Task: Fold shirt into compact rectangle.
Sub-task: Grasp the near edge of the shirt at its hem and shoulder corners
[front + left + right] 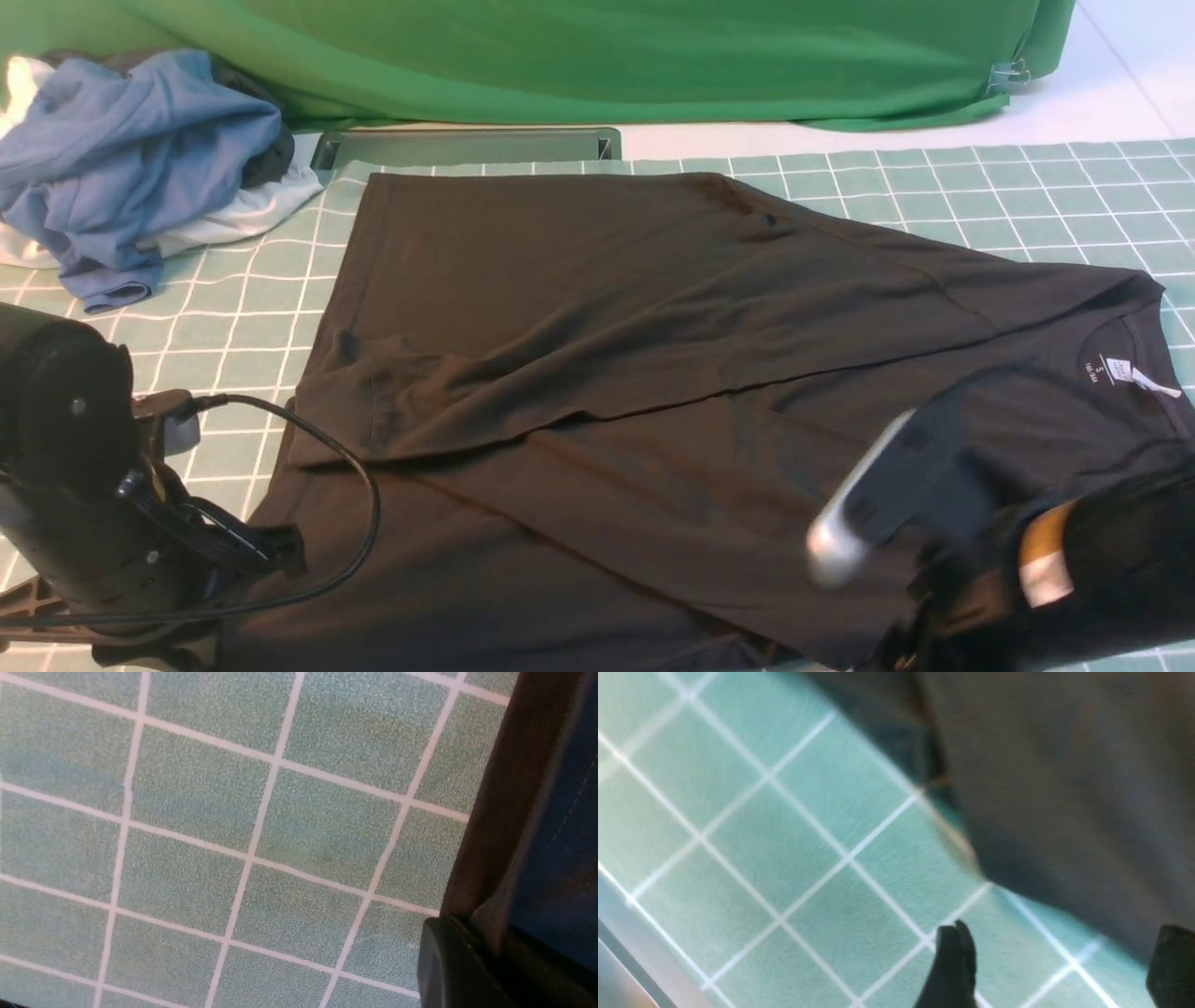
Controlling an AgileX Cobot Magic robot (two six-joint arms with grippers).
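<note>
On the checked mat [1027, 196], the black shirt [597, 373] lies spread and partly folded, with its white neck label [1134, 373] toward the right side. At the near left corner, the left pincer [476, 952] is pressed together and seems to pinch the shirt's edge, though this view is very tight. Near the right edge of the shirt, the right pincer [1062, 970] is spread wide above the mat. Blue clothes [121, 159] lie at the far left.

There is one black shirt [653, 373], one gridded mat [1027, 187], one heap of blue and white garments [140, 159], one green cloth [560, 56], one grey tray [467, 147], and two robot arms: left arm [75, 485], right arm [1111, 560].
</note>
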